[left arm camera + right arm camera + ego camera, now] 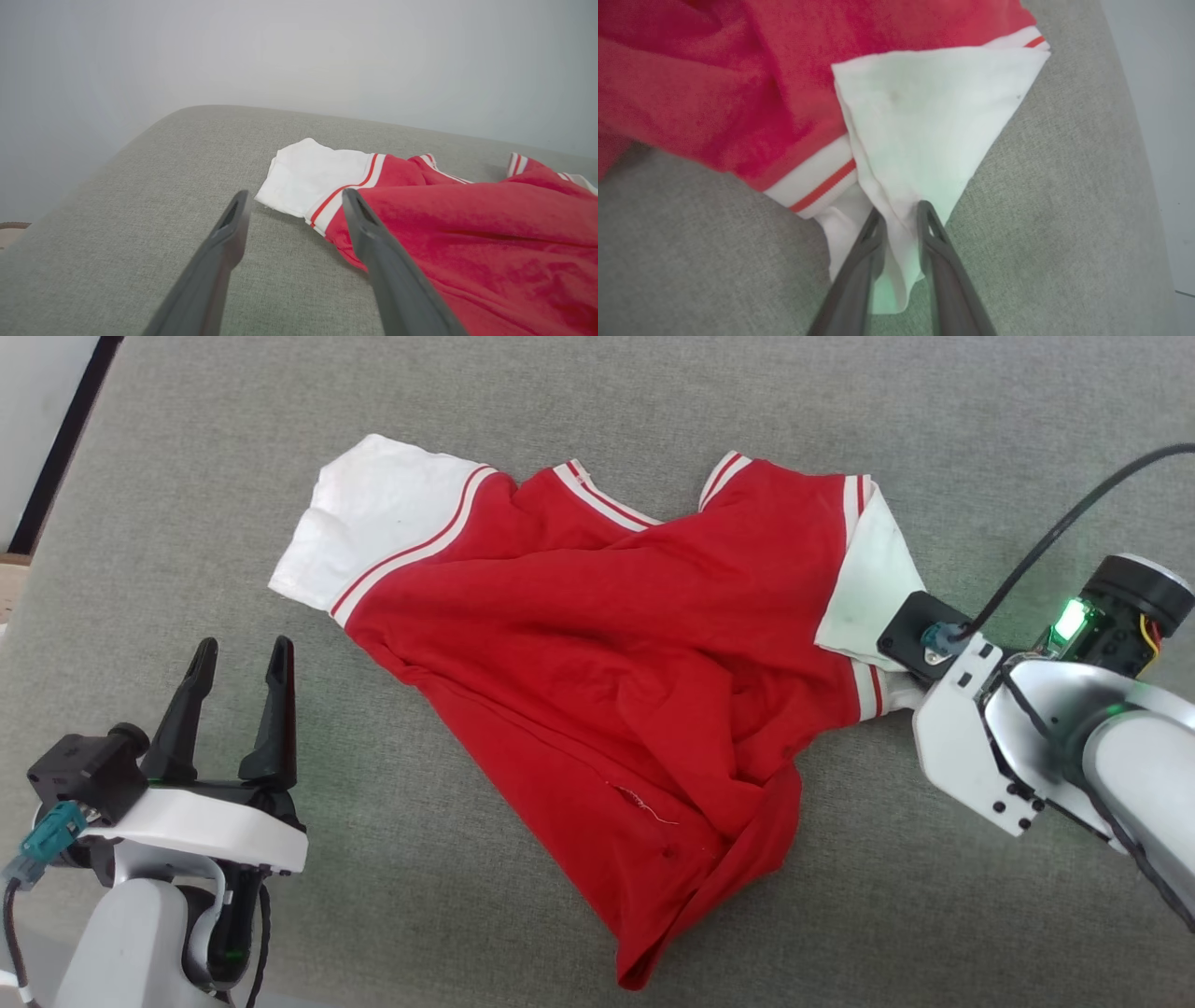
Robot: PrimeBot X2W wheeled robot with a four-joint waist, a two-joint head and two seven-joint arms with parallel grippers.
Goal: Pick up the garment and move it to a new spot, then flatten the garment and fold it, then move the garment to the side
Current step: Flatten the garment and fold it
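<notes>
A red shirt (597, 644) with white sleeves and red-and-white stripe trim lies crumpled on a grey cloth surface (840, 411). It sits near the middle of the head view, its red body bunched into diagonal folds that narrow to a point toward the near edge. One white sleeve (373, 513) spreads flat at the shirt's upper left corner. The other sleeve (873, 579) lies at the shirt's right side.

The right gripper (900, 212) is closing on the tip of that right-side sleeve. In the right wrist view, its two dark fingers (859, 261) stand close together with a fold of white cloth lying between them. The sleeve fans out from the fingers into a white triangle that lies over the red body. In the head view, the right arm comes in from the right edge with a green light (1072, 616) on its wrist and a black cable (1055, 537) arching above it.

The left gripper (243, 649) sits at the lower left, well apart from the shirt. Its fingers are spread wide and hold nothing. In the left wrist view, they point toward the flat white sleeve, with a pale wall (299, 46) behind.
</notes>
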